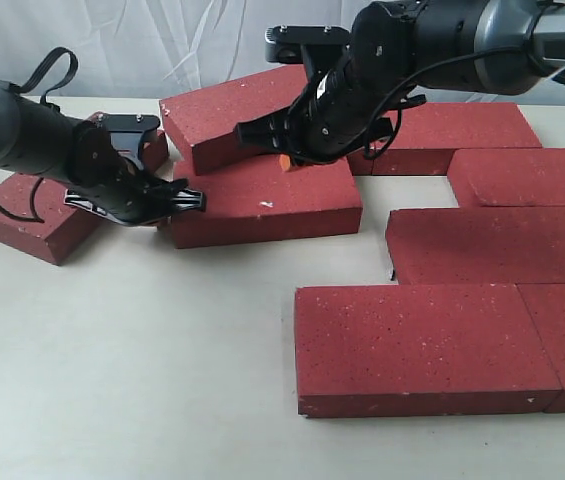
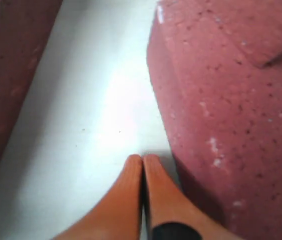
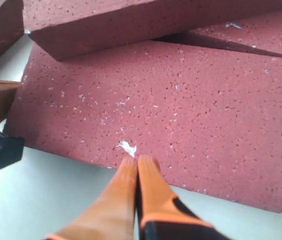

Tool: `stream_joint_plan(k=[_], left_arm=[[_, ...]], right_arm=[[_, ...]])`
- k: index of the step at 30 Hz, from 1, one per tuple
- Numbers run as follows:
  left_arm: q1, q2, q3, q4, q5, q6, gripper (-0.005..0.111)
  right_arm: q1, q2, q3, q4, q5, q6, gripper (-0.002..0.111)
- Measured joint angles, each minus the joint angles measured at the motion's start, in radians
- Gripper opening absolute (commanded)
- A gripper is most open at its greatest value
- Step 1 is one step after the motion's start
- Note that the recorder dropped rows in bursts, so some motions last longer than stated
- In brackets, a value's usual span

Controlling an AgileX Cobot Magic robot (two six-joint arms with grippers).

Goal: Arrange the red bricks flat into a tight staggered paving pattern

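Observation:
Several red bricks lie flat in staggered rows at the right, among them a front one and one behind it. A loose red brick lies mid-table, with a tilted brick leaning on its far edge. Another brick lies at the left. My left gripper is shut and empty, low on the table at the loose brick's left end. The right gripper is shut and empty, well above the loose brick's top.
A pale tabletop spreads across the front left. A white backdrop hangs behind. In the laid rows there is a gap between the loose brick and the bricks at the right.

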Motion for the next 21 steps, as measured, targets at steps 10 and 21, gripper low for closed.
stream_joint_plan(k=[10,21], left_arm=[[0.003,-0.042,-0.011,-0.024,0.108,-0.041,0.0],[-0.028,-0.042,-0.011,-0.043,-0.017,-0.041,0.0]], right_arm=[[0.0,0.0,0.0,-0.004,0.006,0.002,-0.001],[0.0,0.0,0.0,-0.006,0.027,0.002,-0.001]])
